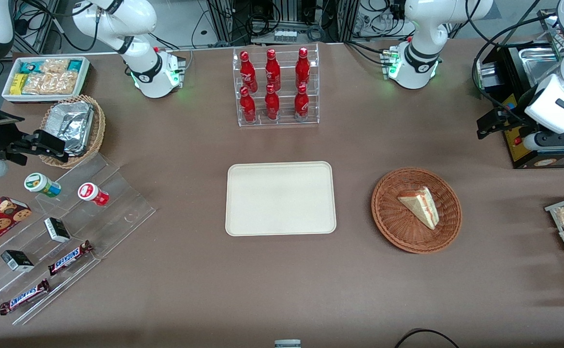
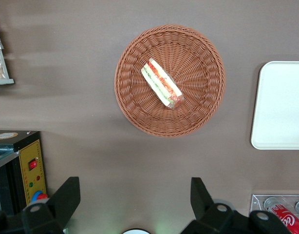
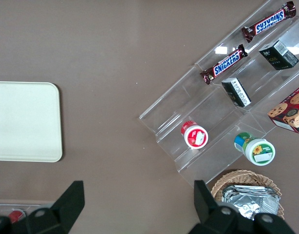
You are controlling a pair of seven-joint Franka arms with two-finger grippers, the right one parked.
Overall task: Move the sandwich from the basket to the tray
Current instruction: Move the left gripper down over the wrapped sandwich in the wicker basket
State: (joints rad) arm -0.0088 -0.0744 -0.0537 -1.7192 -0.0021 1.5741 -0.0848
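Nothing is done yet: the sandwich (image 1: 419, 207) lies in the basket (image 1: 388, 212) near the table's middle, the tray (image 1: 280, 198) bare, the gripper (image 2: 135, 204) hovering high, jaws spread, empty.

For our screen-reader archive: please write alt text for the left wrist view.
A sandwich lies in a round wicker basket on a brown table; the cream tray sits beside it, apart. The open tool hangs above the table, holding nothing.

White rounded arm links with black joint bands, green-lit bases, black end effector (image 2: 135, 200) fingers
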